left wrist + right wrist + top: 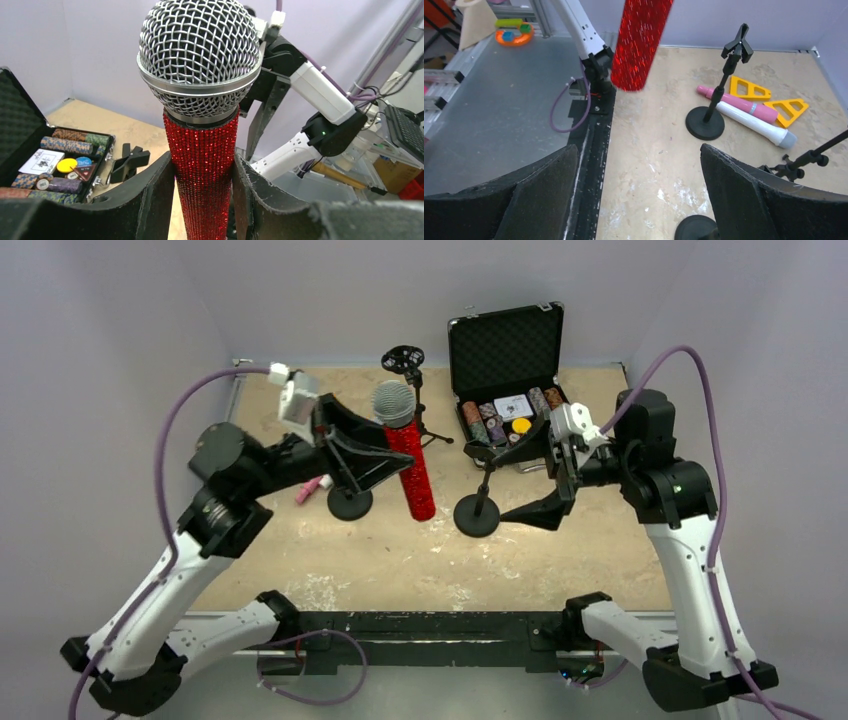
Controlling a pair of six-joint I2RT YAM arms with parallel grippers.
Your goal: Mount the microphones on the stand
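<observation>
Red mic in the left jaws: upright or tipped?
Upright, head up. The red microphone stands near-vertical in the top view, mesh head on top, with the left gripper clamped on its body.

The top external view lets us look down from behind on the whole table. Our left wrist view sits very close to the red microphone, facing the right arm. Our right wrist view looks from farther off across the table. All 3 share that microphone.
</observation>
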